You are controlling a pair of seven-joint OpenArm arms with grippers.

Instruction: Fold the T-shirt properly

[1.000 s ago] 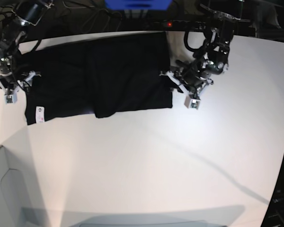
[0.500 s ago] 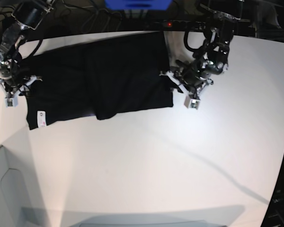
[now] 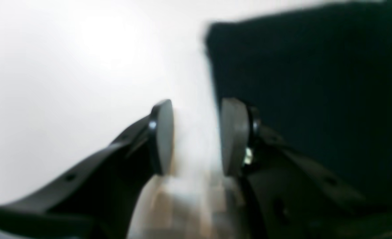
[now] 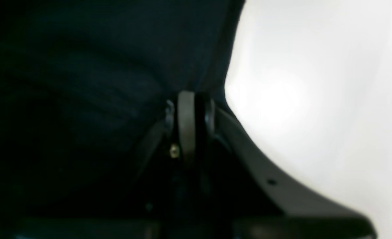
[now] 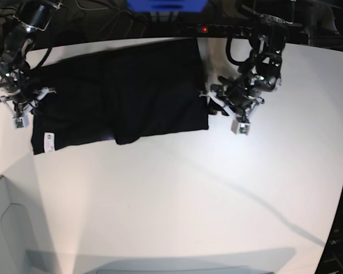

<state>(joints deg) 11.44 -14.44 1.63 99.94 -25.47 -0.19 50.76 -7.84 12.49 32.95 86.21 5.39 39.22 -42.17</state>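
The T-shirt (image 5: 154,91) looks part-folded, further folds remaining, with the right tool (image 4: 197,127) pinching its nine-o'clock edge and the left tool (image 3: 199,137) spread.

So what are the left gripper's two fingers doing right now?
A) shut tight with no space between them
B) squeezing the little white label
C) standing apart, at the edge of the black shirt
C: in the left wrist view a gap shows between the two fingers of the left gripper, right by the edge of the black shirt.
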